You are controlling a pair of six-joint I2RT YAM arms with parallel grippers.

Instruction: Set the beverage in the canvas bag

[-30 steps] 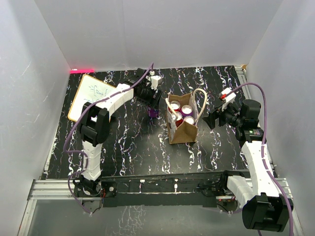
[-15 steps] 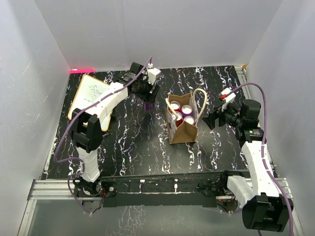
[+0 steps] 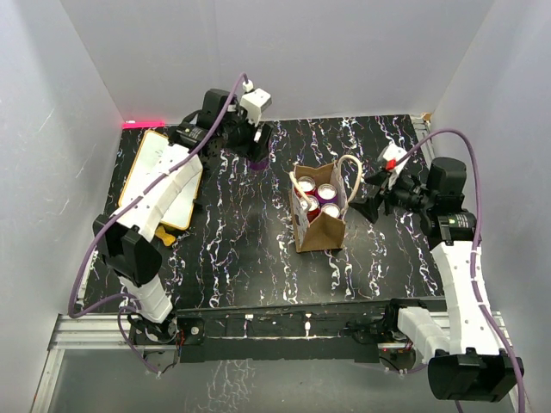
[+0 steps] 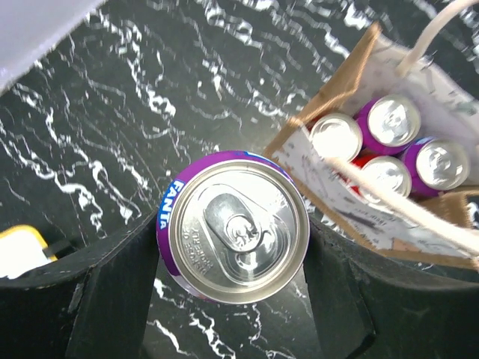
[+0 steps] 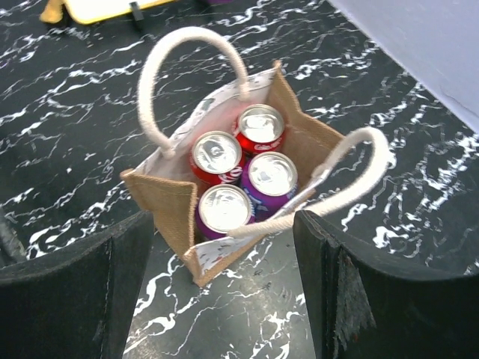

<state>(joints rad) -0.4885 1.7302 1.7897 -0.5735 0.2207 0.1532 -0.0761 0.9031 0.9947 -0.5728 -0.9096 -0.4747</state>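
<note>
**A:** Closest to us, the right jaws are spread wide with nothing between them, hanging just beside the right side of the canvas bag (image 3: pixel 320 231).

**B:** And that bag stands upright in the middle of the desk (image 3: pixel 241 249), mouth open, cream handles (image 5: pixel 191 45) looped up. There are four cans inside with their tops showing: two red cans (image 5: pixel 215 153) and two purple cans (image 5: pixel 273 176).

**A:** Packed two by two, yes. Off to the left a yellow-framed whiteboard (image 3: pixel 164 176) lies flat.

**B:** Over on the far side, the left jaws are pinching a purple Fanta can (image 4: pixel 232 224), upright, one jaw pressed on each side.

**A:** That can is near the back wall, beyond the bag's far left corner and well apart from it. It's not in the bag.

**B:** It's well clear of the desk.
</note>
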